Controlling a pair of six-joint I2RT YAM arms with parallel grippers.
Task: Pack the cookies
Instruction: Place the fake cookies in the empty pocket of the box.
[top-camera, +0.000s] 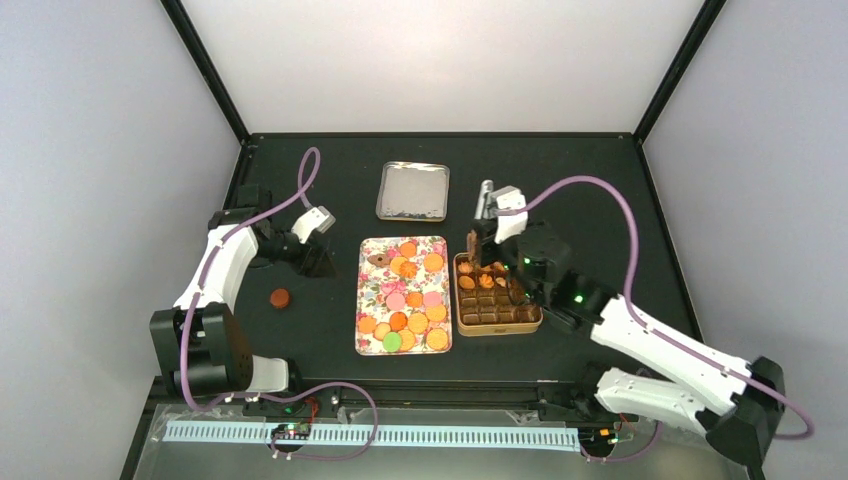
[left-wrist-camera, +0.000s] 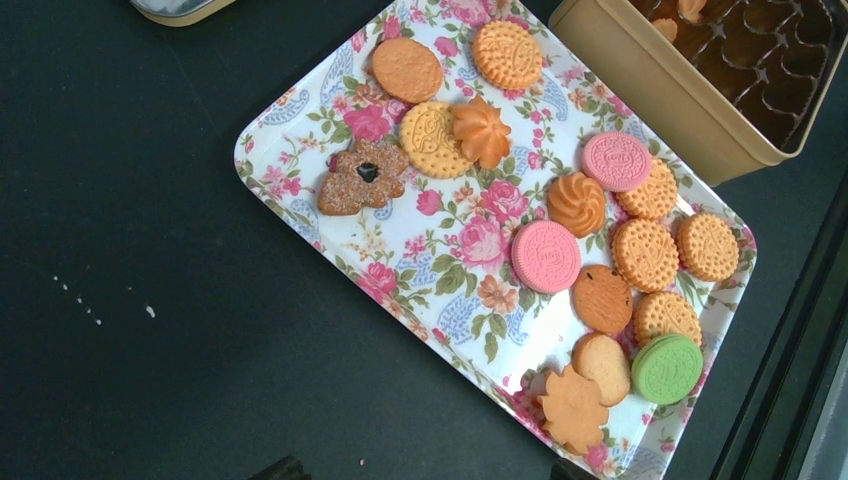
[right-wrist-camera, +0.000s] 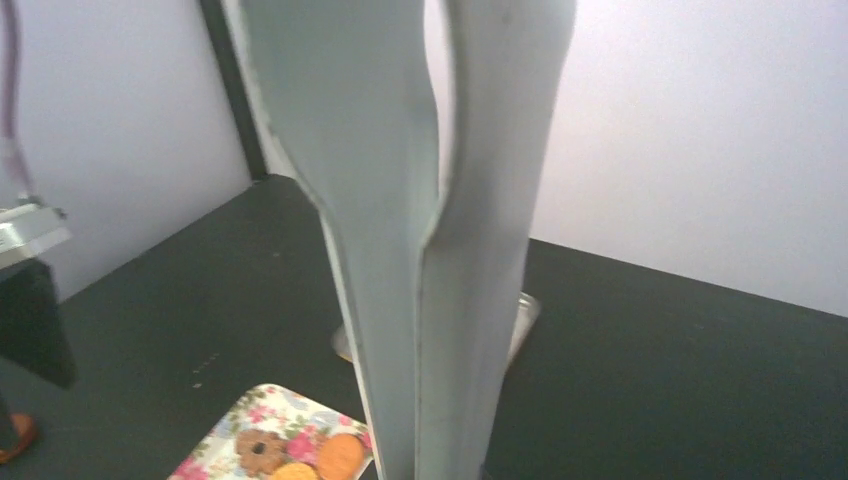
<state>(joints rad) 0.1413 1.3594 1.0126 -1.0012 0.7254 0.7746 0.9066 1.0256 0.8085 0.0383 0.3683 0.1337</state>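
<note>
The move turns on how the right gripper (top-camera: 478, 245) stands to the tin (top-camera: 500, 329). It hangs over the tin's far left corner, its fingers (right-wrist-camera: 380, 250) lying together in the wrist view. From above they seem clamped on a brown cookie (top-camera: 471, 243) held on edge, though the wrist camera does not show the cookie itself. A few orange cookies (top-camera: 483, 281) fill the far rows beneath it, so I judge the free compartments lie toward the arm bases, down and back from the gripper. The other cookies (top-camera: 412, 300) lie flat on the floral tray (top-camera: 366, 290) just left of the tin. The left gripper (top-camera: 316, 260), fingers apart, is nearer that tray and a stray cookie (top-camera: 281, 297) on the desk (top-camera: 600, 200).
</note>
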